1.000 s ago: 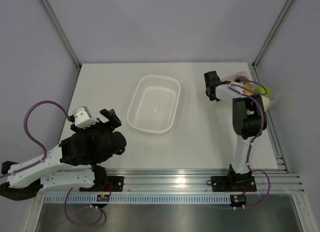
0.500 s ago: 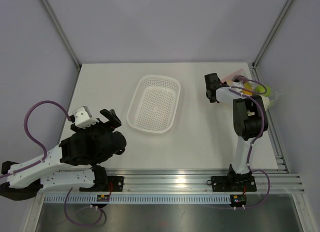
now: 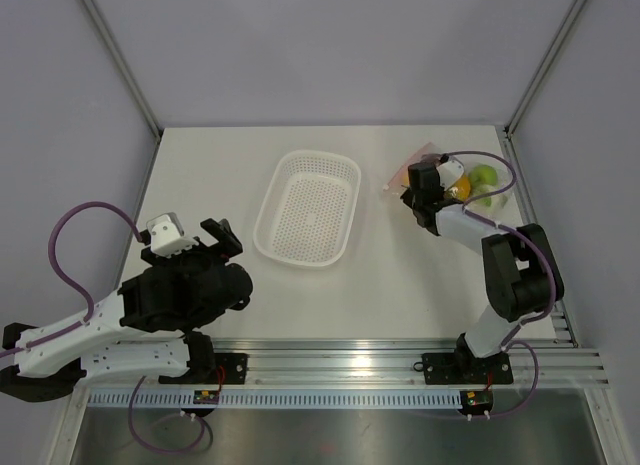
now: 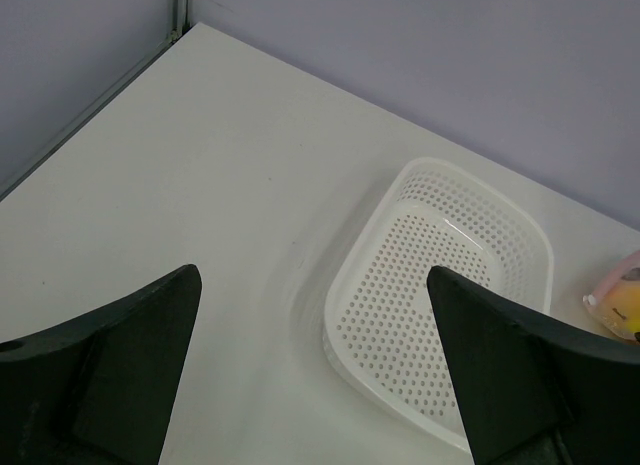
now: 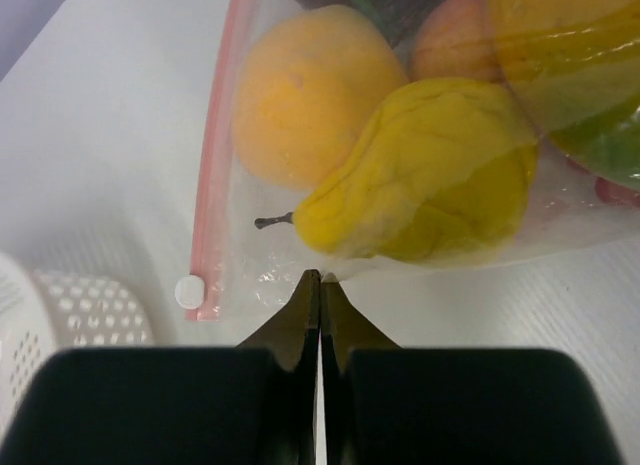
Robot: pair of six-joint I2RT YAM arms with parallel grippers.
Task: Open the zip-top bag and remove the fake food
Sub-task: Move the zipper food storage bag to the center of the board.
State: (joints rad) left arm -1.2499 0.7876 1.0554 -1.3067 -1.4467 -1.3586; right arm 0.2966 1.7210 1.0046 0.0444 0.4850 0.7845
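Still on the opening step, I reckon. The zip-top bag (image 3: 470, 180) lies at about 2 o'clock on the table (image 3: 200, 175), right of the white basket (image 3: 318, 155), with the fake food (image 5: 420, 175) all inside. The right gripper (image 5: 320, 277) is pressed together, apparently pinching the bag's thin edge near the white slider (image 5: 188, 290). The left gripper (image 4: 312, 275) is spread wide at 8 o'clock, holding nothing. Next it probably needs a second hold so the pink zip strip (image 5: 215, 165) can be parted. No readable labels anywhere.

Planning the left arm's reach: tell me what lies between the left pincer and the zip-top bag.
The white perforated basket sits between the left pincer and the zip-top bag; both the left wrist and top views show it.
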